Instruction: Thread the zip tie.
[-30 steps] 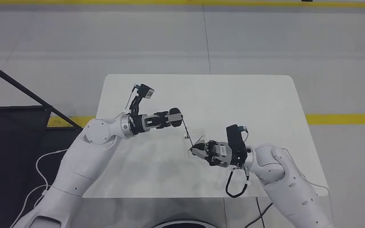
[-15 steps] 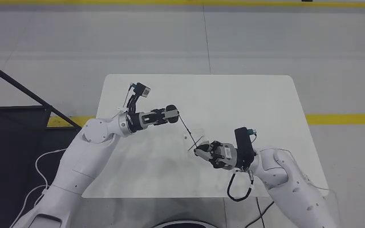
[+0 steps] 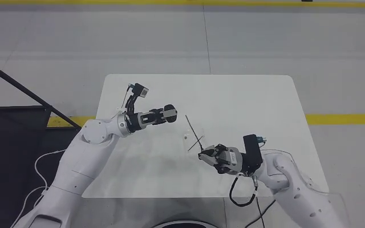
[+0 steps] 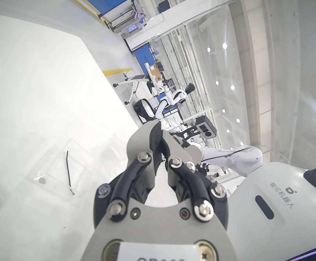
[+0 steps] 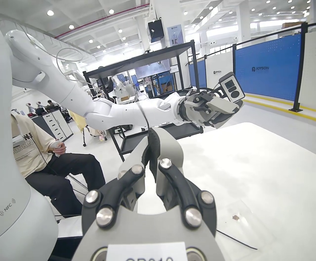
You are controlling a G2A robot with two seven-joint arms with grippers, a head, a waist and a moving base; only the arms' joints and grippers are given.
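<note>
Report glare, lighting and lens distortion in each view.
Top view: even light, no glare on the table. Left wrist view: glare washes the table blank, the loose zip tie dark against it; window wall bows. Right wrist view: bright ceiling lamps; the black rack looks curved.

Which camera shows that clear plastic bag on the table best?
The left wrist view: the clear plastic bag lies whole there, its edges plain. The top view shows it faint and far off; the right wrist view catches part of it.
</note>
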